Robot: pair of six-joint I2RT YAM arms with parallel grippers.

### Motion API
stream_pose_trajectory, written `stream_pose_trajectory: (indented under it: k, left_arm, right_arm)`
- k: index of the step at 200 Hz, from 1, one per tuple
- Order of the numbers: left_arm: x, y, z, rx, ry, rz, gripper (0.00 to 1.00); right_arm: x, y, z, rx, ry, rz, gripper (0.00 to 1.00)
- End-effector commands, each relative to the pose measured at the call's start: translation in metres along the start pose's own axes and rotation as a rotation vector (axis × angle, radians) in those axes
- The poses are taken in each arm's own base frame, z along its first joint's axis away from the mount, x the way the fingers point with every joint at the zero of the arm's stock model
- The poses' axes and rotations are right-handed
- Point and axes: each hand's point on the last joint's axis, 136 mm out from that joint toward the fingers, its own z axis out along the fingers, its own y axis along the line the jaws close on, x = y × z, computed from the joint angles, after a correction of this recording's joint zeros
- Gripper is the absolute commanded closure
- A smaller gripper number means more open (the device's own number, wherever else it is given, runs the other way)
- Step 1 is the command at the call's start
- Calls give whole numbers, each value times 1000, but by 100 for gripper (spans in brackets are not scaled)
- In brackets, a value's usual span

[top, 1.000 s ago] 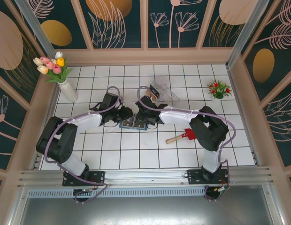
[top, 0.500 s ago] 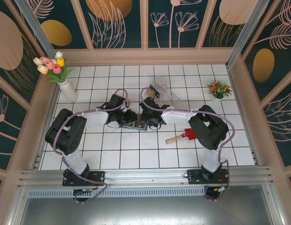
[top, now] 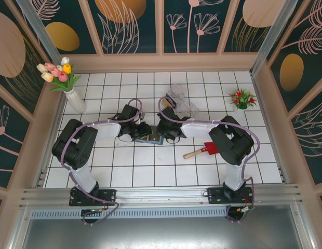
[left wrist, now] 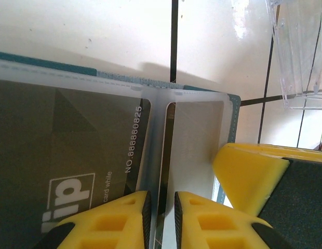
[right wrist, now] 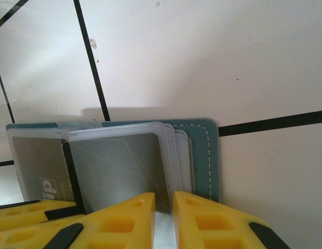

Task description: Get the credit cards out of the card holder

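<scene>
The slate-blue card holder (top: pixel 150 139) lies open on the tiles with both grippers over it. In the left wrist view a dark grey credit card (left wrist: pixel 72 140) with pale lettering sits inside a clear sleeve. My left gripper (left wrist: pixel 161 199) is closing on the thin edge of the neighbouring sleeve, a dark strip running beside that edge. A yellow finger (left wrist: pixel 249 171) of the right gripper stands just right of it. My right gripper (right wrist: pixel 163 199) is part open at the top sleeve, which holds a grey card (right wrist: pixel 119 166) over the teal cover (right wrist: pixel 202 150).
A clear plastic box (top: pixel 182 101) stands just behind the grippers. A red-bladed toy shovel (top: pixel 202 151) lies right of the holder. A vase of tulips (top: pixel 72 93) is at the back left and a small potted plant (top: pixel 242 98) at the back right.
My left arm has moved a little lower over the card holder and its jaws have narrowed. The right gripper has stayed on the holder.
</scene>
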Motion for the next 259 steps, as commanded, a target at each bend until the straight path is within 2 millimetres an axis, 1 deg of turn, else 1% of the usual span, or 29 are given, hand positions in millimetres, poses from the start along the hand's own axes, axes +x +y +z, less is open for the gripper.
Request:
stream_pose_trajectory:
  k: [1,45,70,80,82,85,102,120,138,168,194,208,236,259]
  left_arm:
    - [4,1,5,9,24,12,79]
    - [-2,-14,-7,52,-9,42,81]
    - [-1,-25,-14,120,-13,50,82]
    - [1,-26,-14,141,-9,48,81]
    - [-2,-32,-20,158,-24,60,81]
    - [-2,-36,-23,172,-28,68,81]
    - [-1,-41,-26,198,-30,78,82]
    - [1,-35,-24,183,-26,71,84]
    - [3,-29,-21,175,-18,59,88]
    - [3,-27,-18,174,-17,51,90]
    - [3,-23,-18,162,-17,48,95]
    - [3,-19,-17,148,-21,45,100]
    - [5,-9,-19,125,-25,40,100]
    - [5,1,-25,86,-35,48,100]
  right_arm:
    - [10,-15,7,28,38,16,80]
    - [10,-16,7,31,41,18,80]
    - [11,-17,8,40,47,16,80]
    - [11,-18,8,44,48,15,80]
    - [11,-19,8,46,49,15,80]
    - [11,-18,8,45,48,16,80]
    - [12,-18,9,45,52,14,80]
    - [13,-18,10,45,56,12,80]
    - [12,-17,9,43,54,12,80]
    - [13,-18,10,43,56,11,80]
    - [13,-17,10,40,55,9,80]
    - [13,-17,9,41,54,8,81]
    - [13,-18,8,42,54,3,80]
    - [12,-17,7,40,53,-7,80]
